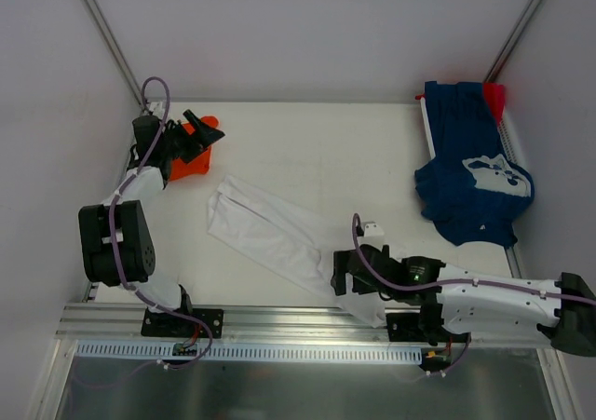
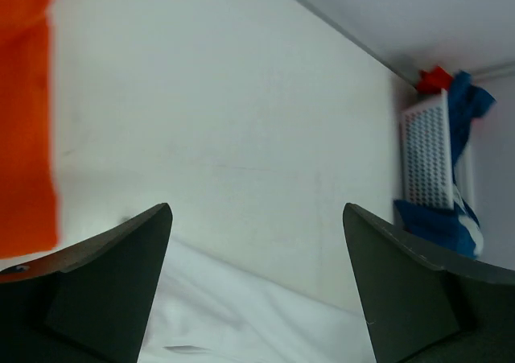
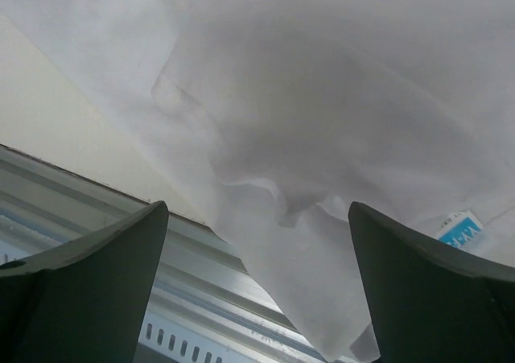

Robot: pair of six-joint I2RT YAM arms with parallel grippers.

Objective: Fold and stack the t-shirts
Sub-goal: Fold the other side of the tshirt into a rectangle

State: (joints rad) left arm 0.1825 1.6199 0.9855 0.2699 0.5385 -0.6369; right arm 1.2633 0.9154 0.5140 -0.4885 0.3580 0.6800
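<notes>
Orange shirt (image 1: 189, 166) lies upper left beside the left tool (image 1: 203, 129), jaws spread and empty. White shirt (image 1: 270, 234) stretches across mid-frame; the right tool (image 1: 339, 275) gapes empty over its lower end (draped past the bench (image 1: 326, 141) edge), which could slip off. Navy shirt (image 1: 470, 192) sits right.

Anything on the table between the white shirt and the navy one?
Nothing. The table is bare between the white shirt and the navy shirt, clearest in the top view.
</notes>
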